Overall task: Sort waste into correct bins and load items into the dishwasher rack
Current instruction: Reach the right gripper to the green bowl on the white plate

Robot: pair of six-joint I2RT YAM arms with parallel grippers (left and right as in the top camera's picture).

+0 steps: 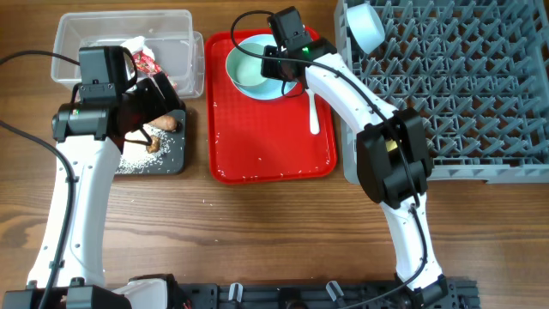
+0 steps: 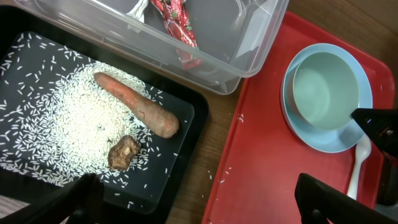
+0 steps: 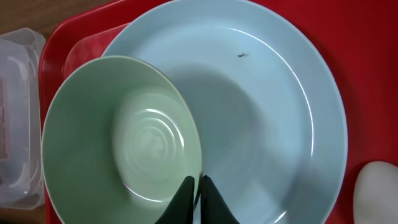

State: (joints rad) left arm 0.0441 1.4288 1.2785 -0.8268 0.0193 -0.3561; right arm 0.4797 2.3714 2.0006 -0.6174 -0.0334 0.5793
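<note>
One pale blue-green bowl, glossy with faint rings in its base, sits on the light-blue plate on the red tray; right end effector is pinched closed on its rim. White spoon lies beside the plate. Left end effector, spread wide and holding nothing, hangs above the black tray of rice, carrot-like stick and brown lump. Red-and-white wrapper, print unreadable, lies in the clear tub; second bowl rests at the grey rack corner
</note>
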